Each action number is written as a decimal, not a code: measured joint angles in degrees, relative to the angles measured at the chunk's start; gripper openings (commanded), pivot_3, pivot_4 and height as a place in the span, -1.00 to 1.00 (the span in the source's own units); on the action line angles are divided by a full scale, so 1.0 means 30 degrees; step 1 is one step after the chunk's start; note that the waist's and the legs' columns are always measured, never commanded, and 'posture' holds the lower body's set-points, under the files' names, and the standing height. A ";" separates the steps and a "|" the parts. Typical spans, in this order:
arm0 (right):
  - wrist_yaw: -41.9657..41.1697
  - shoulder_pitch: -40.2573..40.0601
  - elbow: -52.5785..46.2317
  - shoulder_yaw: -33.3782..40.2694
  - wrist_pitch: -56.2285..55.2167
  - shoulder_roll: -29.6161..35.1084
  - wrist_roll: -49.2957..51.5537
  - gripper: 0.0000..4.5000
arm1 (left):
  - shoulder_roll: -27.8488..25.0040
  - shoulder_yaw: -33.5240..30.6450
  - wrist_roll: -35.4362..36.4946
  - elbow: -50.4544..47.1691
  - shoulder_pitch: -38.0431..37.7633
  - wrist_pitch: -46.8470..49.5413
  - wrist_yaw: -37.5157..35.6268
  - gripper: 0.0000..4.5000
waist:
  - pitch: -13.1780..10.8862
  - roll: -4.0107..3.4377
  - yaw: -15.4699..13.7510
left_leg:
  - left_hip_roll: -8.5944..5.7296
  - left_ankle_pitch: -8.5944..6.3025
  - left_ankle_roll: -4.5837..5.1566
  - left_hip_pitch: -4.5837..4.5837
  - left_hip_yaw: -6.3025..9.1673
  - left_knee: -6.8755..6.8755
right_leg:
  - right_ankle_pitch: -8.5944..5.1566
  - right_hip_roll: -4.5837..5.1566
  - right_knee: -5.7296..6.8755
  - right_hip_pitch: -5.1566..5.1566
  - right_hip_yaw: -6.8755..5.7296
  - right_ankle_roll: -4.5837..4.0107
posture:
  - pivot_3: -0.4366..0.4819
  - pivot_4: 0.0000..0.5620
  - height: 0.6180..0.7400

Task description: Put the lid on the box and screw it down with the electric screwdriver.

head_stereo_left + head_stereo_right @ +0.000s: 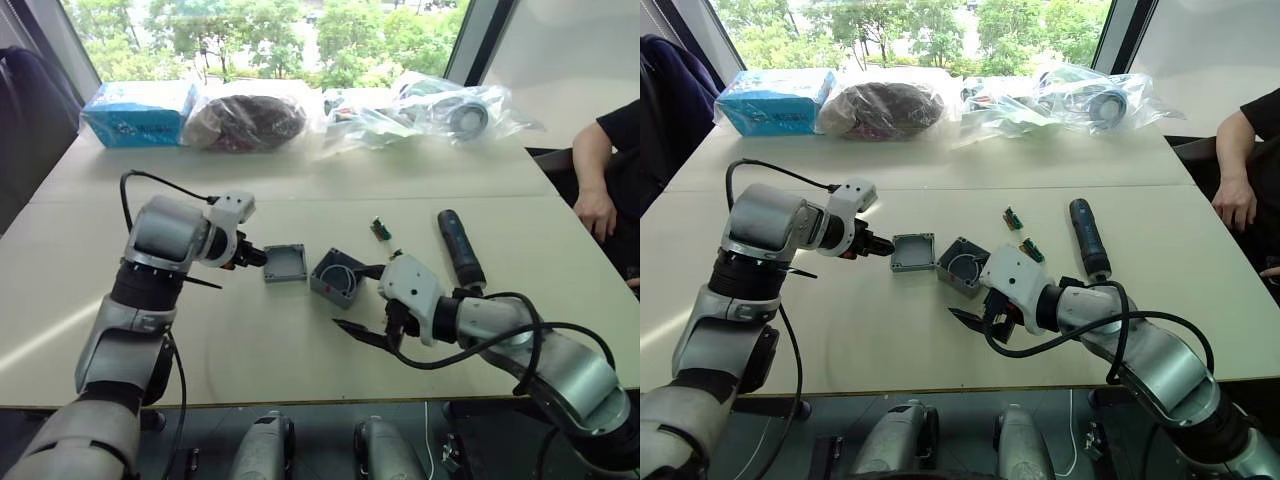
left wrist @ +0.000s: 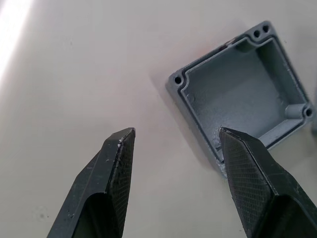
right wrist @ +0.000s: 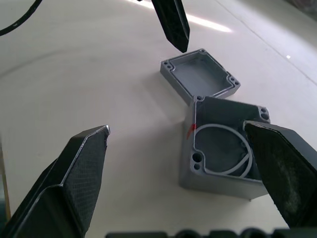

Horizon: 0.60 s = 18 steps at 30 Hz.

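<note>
The shallow grey lid [image 1: 285, 263] lies hollow side up on the table, just left of the deeper grey box [image 1: 337, 277]. The box is tipped toward me, with a white wire showing inside [image 3: 223, 148]. My left gripper [image 1: 250, 262] is open at the lid's left edge, and one finger [image 2: 247, 163] reaches the lid's rim [image 2: 242, 89]. My right gripper [image 1: 365, 326] hovers open just in front of the box, empty, with wide-spread fingers [image 3: 84, 163]. The black electric screwdriver [image 1: 460, 247] lies flat on the table, right of the box and behind my right arm.
Two small green parts [image 1: 381, 229] lie behind the box. A blue carton [image 1: 140, 112] and plastic bags [image 1: 420, 112] line the table's far side. A person's arm [image 1: 595, 175] rests at the right edge. The table's front edge [image 1: 300, 402] is near.
</note>
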<state>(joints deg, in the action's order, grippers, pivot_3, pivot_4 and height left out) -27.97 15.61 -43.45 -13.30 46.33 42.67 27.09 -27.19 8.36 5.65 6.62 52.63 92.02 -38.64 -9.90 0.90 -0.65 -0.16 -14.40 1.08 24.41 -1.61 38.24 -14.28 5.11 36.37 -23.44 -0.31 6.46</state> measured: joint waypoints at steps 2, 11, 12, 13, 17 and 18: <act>0.0254 -0.0007 -0.0258 0.0085 0.0116 -0.0297 -0.0019 1.00 | 0.0264 0.0004 0.0279 0.0430 0.0003 -0.0002 0.0322 0.21 | 0.0000 0.0000 0.0002 | 0.0002 0.0000 0.0000 0.0002 0.0002 -0.0001 | 0.0000 -0.0003 0.0003 -0.0004 0.0000 0.0000 | -0.05 -0.47 1.00; 0.1685 -0.0907 -0.1366 0.0285 0.1350 -0.1229 -0.0356 1.00 | 0.0406 0.0946 0.1066 0.2468 0.0867 -0.1188 0.1160 0.21 | 0.0008 -0.0002 -0.0028 | -0.0005 0.0001 -0.0002 -0.0008 0.0000 -0.0002 | 0.0001 0.0006 0.0003 0.0007 0.0000 -0.0002 | -0.05 -0.47 1.00; 0.1786 -0.0950 -0.1378 0.0295 0.1487 -0.1340 -0.0370 1.00 | 0.0454 0.1014 0.1113 0.2794 0.1020 -0.1361 0.1306 0.21 | 0.0011 0.0001 -0.0035 | -0.0005 0.0001 -0.0002 -0.0011 0.0001 -0.0002 | 0.0001 0.0005 0.0003 0.0011 0.0000 -0.0002 | -0.05 -0.47 1.00; 0.1853 -0.0979 -0.1380 0.0296 0.1549 -0.1423 -0.0371 1.00 | 0.0518 0.1035 0.1115 0.3061 0.1160 -0.1441 0.1421 0.21 | 0.0012 -0.0001 -0.0034 | -0.0006 0.0001 -0.0002 -0.0011 0.0001 -0.0002 | 0.0001 0.0005 0.0002 0.0011 -0.0001 -0.0003 | -0.05 -0.47 1.00; 0.2083 -0.1295 -0.1417 0.0511 0.1757 -0.1598 -0.0398 1.00 | 0.1170 0.0978 0.1040 0.4187 0.1466 -0.2574 0.2188 -0.07 | 0.0035 -0.0008 -0.0068 | -0.0013 0.0001 -0.0003 -0.0040 0.0001 -0.0002 | 0.0001 0.0015 0.0001 0.0044 -0.0002 -0.0003 | -0.05 -0.47 1.00; 0.2104 -0.1400 -0.1479 0.0581 0.1842 -0.1619 -0.0404 1.00 | 0.1222 0.0999 0.1006 0.4285 0.1447 -0.2836 0.2327 -0.22 | 0.0039 -0.0009 -0.0067 | -0.0014 0.0001 -0.0003 -0.0046 0.0001 -0.0002 | 0.0001 0.0015 0.0001 0.0049 -0.0002 -0.0004 | -0.05 -0.47 1.00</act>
<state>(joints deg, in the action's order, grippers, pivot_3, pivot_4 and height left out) -21.65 11.41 -47.89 -11.56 51.85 37.81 25.88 -23.53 11.36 8.67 19.47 56.97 83.51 -31.66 -9.79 0.87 -0.85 -0.20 -14.40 1.07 24.27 -1.61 38.23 -14.28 5.15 36.37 -23.30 -0.32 6.45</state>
